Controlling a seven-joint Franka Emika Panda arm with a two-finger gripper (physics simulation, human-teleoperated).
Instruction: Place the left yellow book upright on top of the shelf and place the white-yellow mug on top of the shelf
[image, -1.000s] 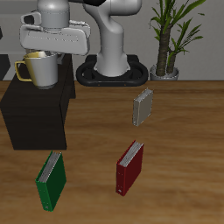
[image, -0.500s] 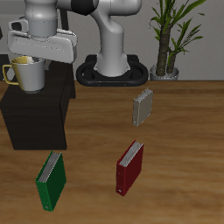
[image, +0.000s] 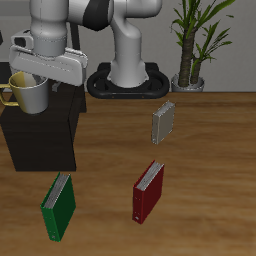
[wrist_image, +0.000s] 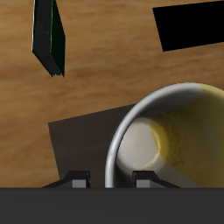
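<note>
My gripper (image: 33, 77) is shut on the rim of the white-yellow mug (image: 27, 94). The mug is whitish-grey outside with a yellow inside and a yellow handle. I hold it upright, just over the top of the low black shelf (image: 40, 140), near the shelf's front end. In the wrist view the mug's yellow inside (wrist_image: 175, 131) fills much of the frame, with its rim between my gripper's (wrist_image: 112, 180) two fingers. The left yellow book shows in neither view.
A greyer, speckled-looking book (image: 163, 122) stands upright mid-table. A dark red book (image: 147, 190) and a green book (image: 58, 205) stand nearer the front edge; the green book also shows in the wrist view (wrist_image: 49, 37). The robot base and a potted plant (image: 193, 40) are at the back.
My gripper has carried the mug sideways over the shelf top, toward the front left, and a little lower. The books have not moved.
</note>
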